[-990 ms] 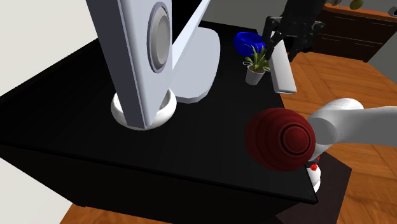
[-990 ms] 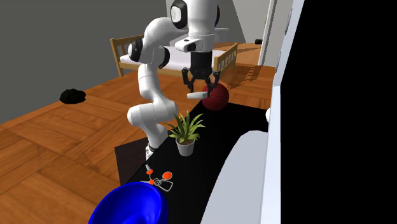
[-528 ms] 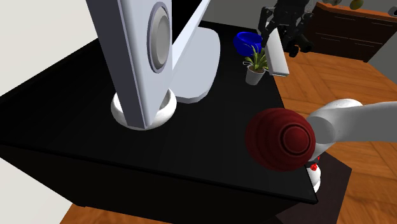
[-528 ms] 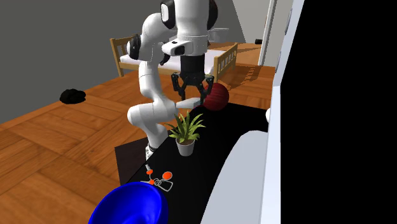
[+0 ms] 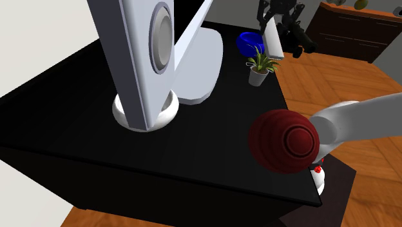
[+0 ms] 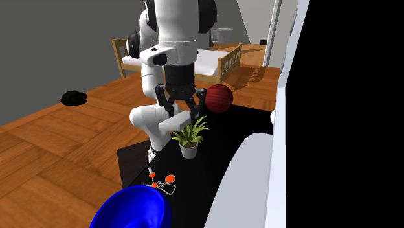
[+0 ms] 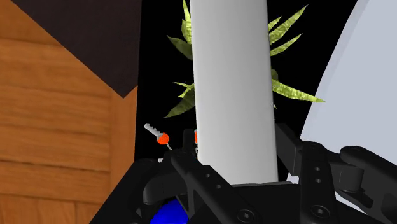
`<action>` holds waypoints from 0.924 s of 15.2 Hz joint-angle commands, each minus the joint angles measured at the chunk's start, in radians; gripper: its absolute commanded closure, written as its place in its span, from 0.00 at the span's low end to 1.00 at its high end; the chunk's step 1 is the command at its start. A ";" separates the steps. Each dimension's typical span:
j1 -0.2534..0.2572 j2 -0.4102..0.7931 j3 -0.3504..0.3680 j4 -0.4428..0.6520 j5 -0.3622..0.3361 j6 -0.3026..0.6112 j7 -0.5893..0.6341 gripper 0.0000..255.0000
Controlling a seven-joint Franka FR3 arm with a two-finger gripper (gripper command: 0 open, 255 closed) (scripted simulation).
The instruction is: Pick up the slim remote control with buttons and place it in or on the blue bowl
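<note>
White remote (image 7: 234,89) sits clenched between the tool's (image 7: 238,170) fingers — hanging above the potted plant (image 5: 259,64), near the blue bowl (image 5: 248,42).

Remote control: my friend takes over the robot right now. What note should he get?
Gripper: shut on the white remote, holding it in the air above the potted plant.
Blue bowl: on the black table, on the plant's far side from the arm.
Done: remote picked up.
Left: carry it over the bowl, lower it, let go.
</note>
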 commanded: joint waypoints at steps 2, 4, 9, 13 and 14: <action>-0.021 0.083 -0.032 0.055 -0.032 0.026 -0.046 1.00; -0.034 0.140 -0.050 0.097 -0.049 0.040 -0.074 1.00; -0.064 0.292 -0.092 0.226 -0.084 0.061 -0.138 1.00; -0.085 0.425 -0.121 0.356 -0.105 0.063 -0.186 1.00; -0.090 0.459 -0.127 0.393 -0.109 0.060 -0.198 1.00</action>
